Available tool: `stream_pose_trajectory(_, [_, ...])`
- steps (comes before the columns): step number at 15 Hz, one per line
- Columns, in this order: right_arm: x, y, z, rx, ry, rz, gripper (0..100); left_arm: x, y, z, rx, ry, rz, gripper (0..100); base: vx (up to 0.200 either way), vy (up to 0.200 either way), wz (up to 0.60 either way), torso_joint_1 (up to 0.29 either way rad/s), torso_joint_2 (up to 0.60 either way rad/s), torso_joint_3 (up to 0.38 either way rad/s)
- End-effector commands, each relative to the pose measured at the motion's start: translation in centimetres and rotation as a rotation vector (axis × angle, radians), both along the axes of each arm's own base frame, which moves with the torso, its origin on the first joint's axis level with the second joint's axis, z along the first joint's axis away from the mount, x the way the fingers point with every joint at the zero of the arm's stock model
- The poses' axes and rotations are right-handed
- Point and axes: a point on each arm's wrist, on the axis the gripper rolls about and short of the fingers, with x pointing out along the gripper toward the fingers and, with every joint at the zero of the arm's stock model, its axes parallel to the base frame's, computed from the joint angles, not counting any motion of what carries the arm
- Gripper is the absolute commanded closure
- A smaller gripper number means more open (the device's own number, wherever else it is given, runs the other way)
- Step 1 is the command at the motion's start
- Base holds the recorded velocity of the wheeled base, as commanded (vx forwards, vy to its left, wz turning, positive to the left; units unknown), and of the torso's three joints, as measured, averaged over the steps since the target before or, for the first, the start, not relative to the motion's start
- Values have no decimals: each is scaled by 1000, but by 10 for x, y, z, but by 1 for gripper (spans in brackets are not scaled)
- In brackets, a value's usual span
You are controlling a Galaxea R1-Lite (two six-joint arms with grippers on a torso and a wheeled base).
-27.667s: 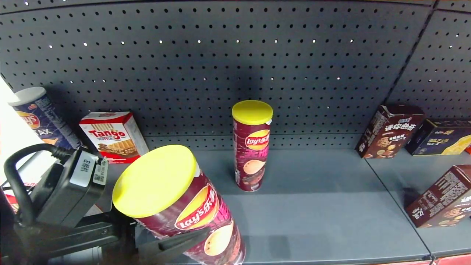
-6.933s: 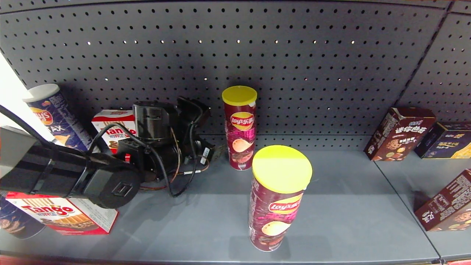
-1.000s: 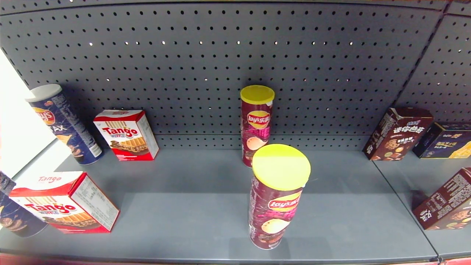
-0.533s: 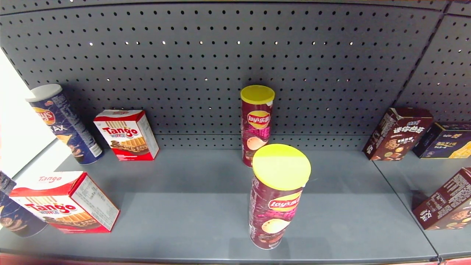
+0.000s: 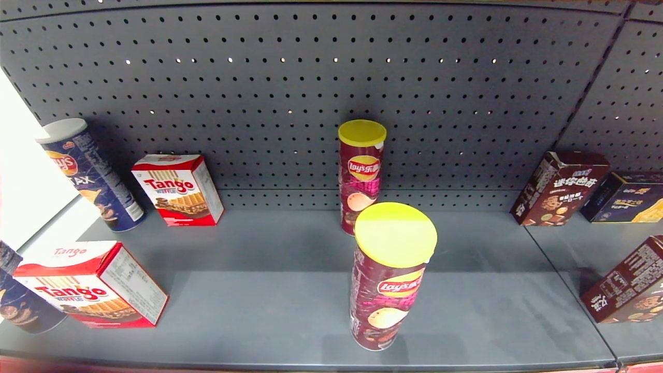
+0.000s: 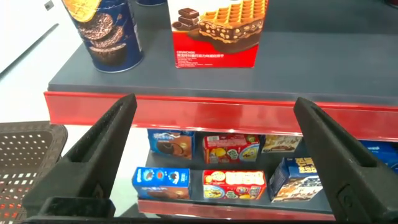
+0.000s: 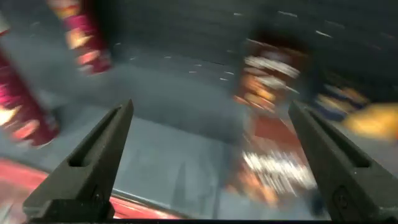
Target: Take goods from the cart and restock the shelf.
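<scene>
Two maroon chip cans with yellow lids stand upright on the grey shelf. The nearer can is close to the front edge and the farther can is at the back panel. My left gripper is open and holds nothing; it is below and in front of the shelf's red edge. Past that edge stand a blue can and a Tango box. My right gripper is open too, facing the shelf, with the maroon cans to one side and brown boxes to the other.
On the shelf's left stand a blue can, two Tango boxes and another dark can. Brown and dark boxes sit at the right. A dark mesh cart basket lies low beside the left gripper, with a lower shelf of boxes.
The can my left gripper held earlier now stands at the shelf's front. The left arm, once reaching over the shelf, has left the head view. My right gripper has moved higher.
</scene>
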Motion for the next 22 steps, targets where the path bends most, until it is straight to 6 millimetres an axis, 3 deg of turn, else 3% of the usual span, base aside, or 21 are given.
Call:
stream_pose_trajectory(1, [64, 29, 1, -44, 100, 207, 0, 0, 0, 0, -1, 2, 2, 0, 0, 0, 0, 0, 0, 0])
stream_pose_trajectory(4, [97, 59, 2, -64, 142, 329, 0, 0, 0, 0, -1, 1, 2, 0, 0, 0, 0, 0, 0, 0])
stream_pose_trajectory(6, [110, 72, -9, -84, 197, 369, 0, 0, 0, 0, -1, 1, 2, 0, 0, 0, 0, 0, 0, 0])
stream_pose_trajectory(13, [121, 101, -49, -173, 347, 447, 0, 0, 0, 0, 0, 1, 2, 0, 0, 0, 0, 0, 0, 0])
stream_pose_trajectory(22, [136, 115, -67, -201, 412, 457, 0, 0, 0, 0, -1, 1, 2, 0, 0, 0, 0, 0, 0, 0])
